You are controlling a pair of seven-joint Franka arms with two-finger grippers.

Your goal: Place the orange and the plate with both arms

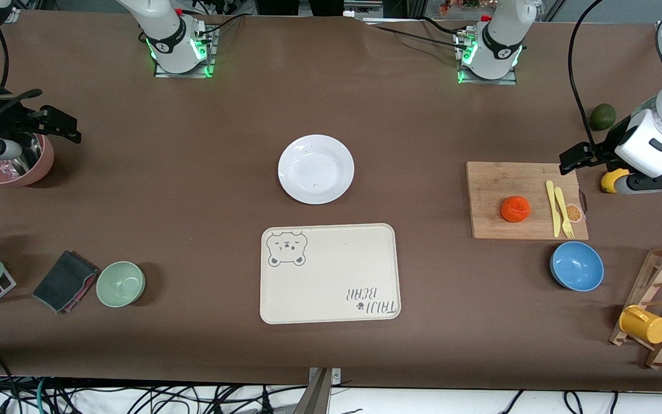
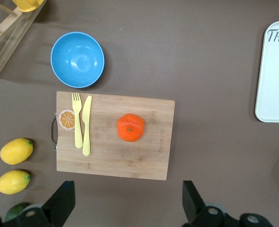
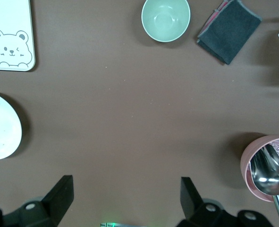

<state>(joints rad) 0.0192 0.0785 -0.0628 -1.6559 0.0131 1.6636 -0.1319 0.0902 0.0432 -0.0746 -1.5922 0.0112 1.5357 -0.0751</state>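
We see both arms cut off at the frame edges. The left gripper (image 2: 125, 208) hangs wide open and empty, right of the cutting board (image 1: 492, 190) bearing the orange (image 1: 515, 209). The right gripper (image 3: 122, 201) gapes empty at far left. The plate (image 1: 315, 169) sits centre, with bare table around it.

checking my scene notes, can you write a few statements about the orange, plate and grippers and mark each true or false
1. The orange lies on the wooden cutting board. True.
2. The plate sits on the bear-print tray. False: it rests on the table, farther from the front camera than the tray.
3. The left gripper holds the orange. False: it is open and empty, up over the board's edge.
4. The right gripper is open, near the pink bowl. True.
5. A yellow fork lies on the board. True.
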